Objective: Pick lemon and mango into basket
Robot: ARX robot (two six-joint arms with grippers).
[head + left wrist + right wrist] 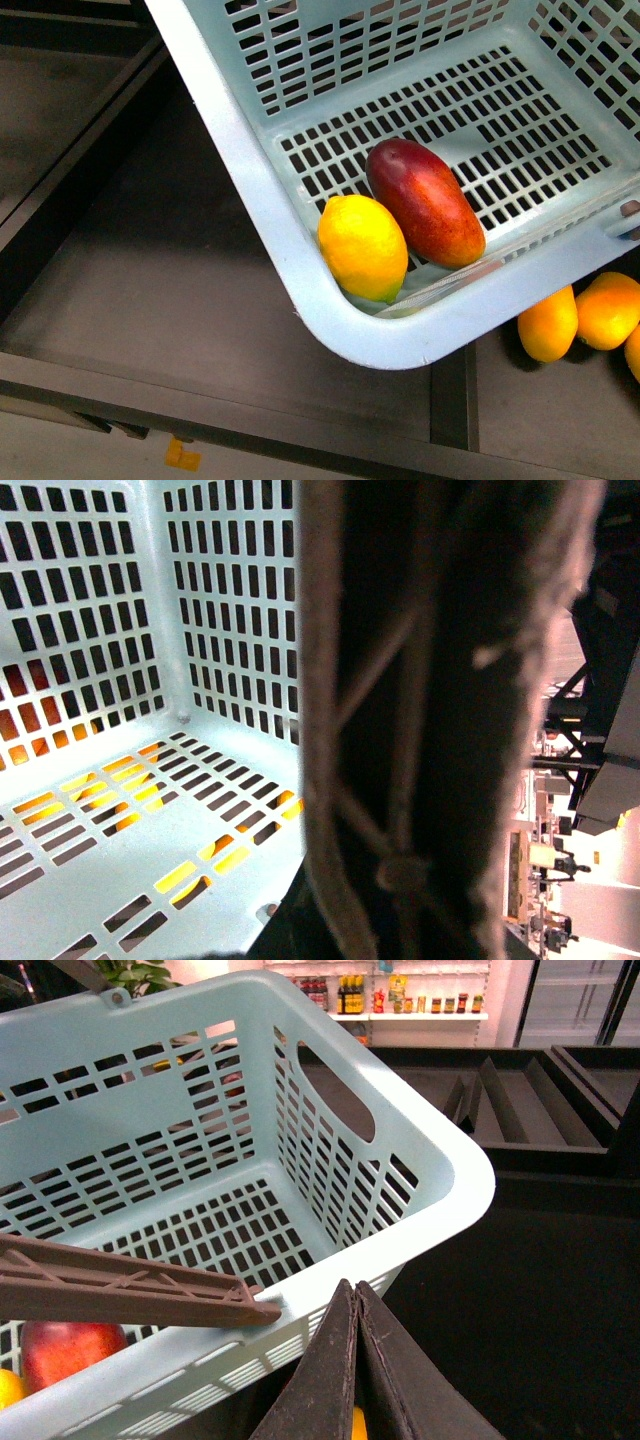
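The pale blue-green basket hangs tilted above a dark shelf. Inside it, the yellow lemon rests in the low corner, touching the red and orange mango. In the left wrist view the brown swing handle fills the middle, blurred and very close; my left gripper is shut on it and its fingers stay hidden. The basket's slotted floor lies beside the handle. My right gripper is shut, empty, just outside the basket rim, with the handle bar alongside. The mango shows low inside.
Several orange-yellow mangoes lie on the shelf under the basket's right side. Dark dividers and empty trays run behind the basket. The shelf's front rail crosses below, with an orange tag under it.
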